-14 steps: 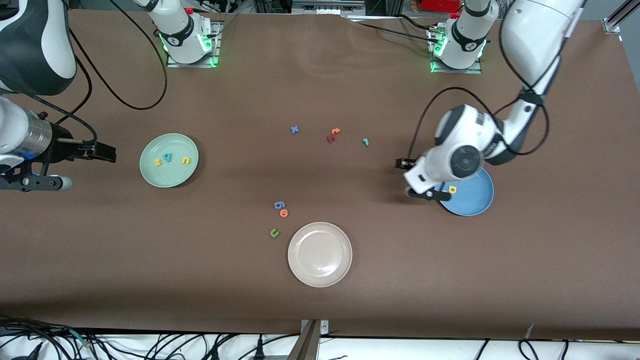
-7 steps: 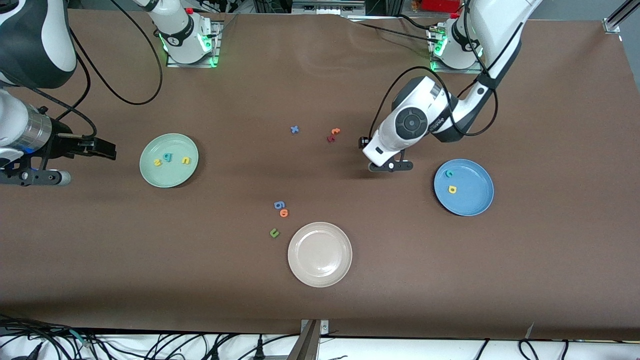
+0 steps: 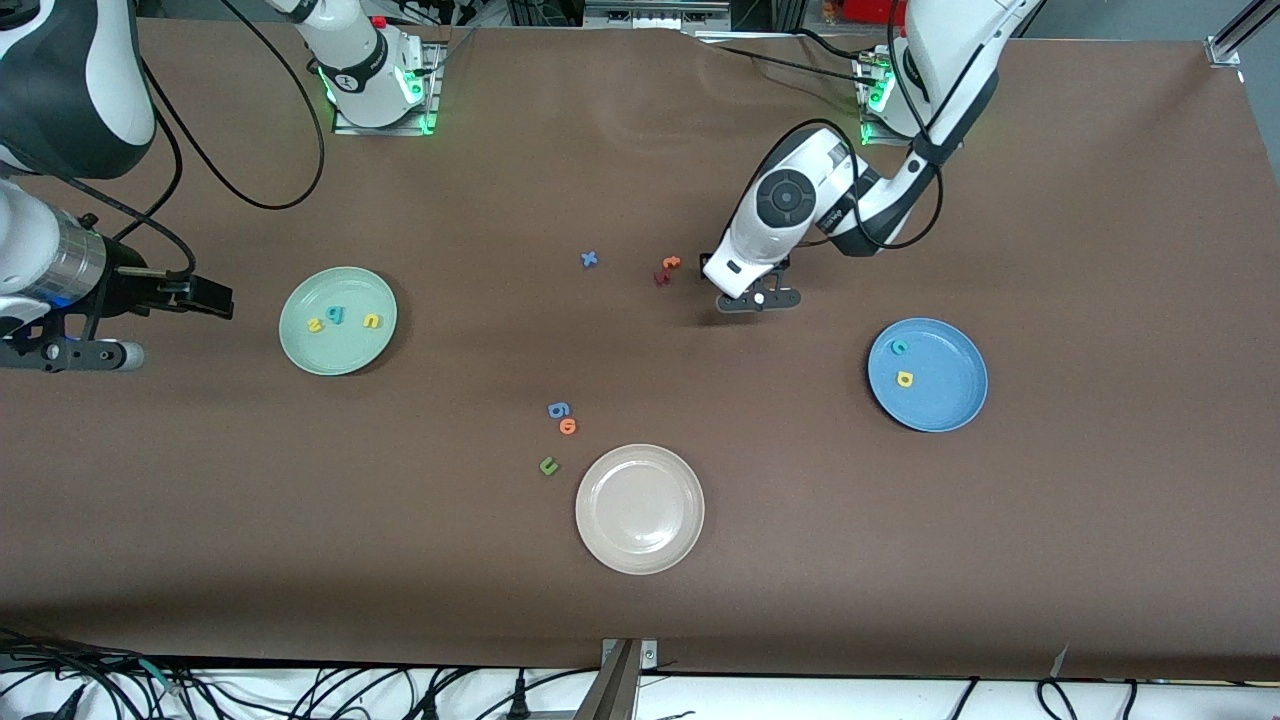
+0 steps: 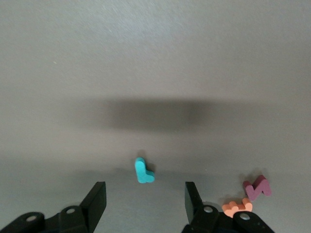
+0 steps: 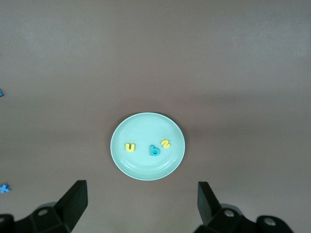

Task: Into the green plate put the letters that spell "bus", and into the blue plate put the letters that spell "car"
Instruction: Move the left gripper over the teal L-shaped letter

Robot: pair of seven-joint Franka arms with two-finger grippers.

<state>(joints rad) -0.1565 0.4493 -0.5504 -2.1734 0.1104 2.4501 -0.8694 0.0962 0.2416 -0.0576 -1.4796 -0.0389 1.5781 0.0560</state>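
Front view gives me the brown table (image 3: 640,620) with three plates of one size: the mint-green plate (image 3: 296,345) toward the right arm's end, the blue plate (image 3: 955,395) toward the left arm's end, and a beige plate (image 3: 640,550) nearest the camera between them. My right gripper (image 3: 215,300) waits in the air beside the green plate, jaws spread wide; its wrist view looks down on that plate between the two fingers. My left gripper (image 4: 145,199) hangs low over the table between the loose letters and the blue plate, jaws apart and holding nothing. On the green plate I see the teal b (image 5: 154,151) in the middle, with the yellow u (image 5: 130,147) and the yellow s (image 5: 165,144) on either side. On the blue plate lie the teal c (image 3: 899,347) and the yellow a (image 3: 905,379), close together. The teal r (image 4: 143,171), small and thick, lies flat on the bare table in the gap between the left fingers (image 4: 95,200), touching neither. Just beside it lie an orange letter (image 4: 237,207) and a dark red letter (image 4: 257,187).
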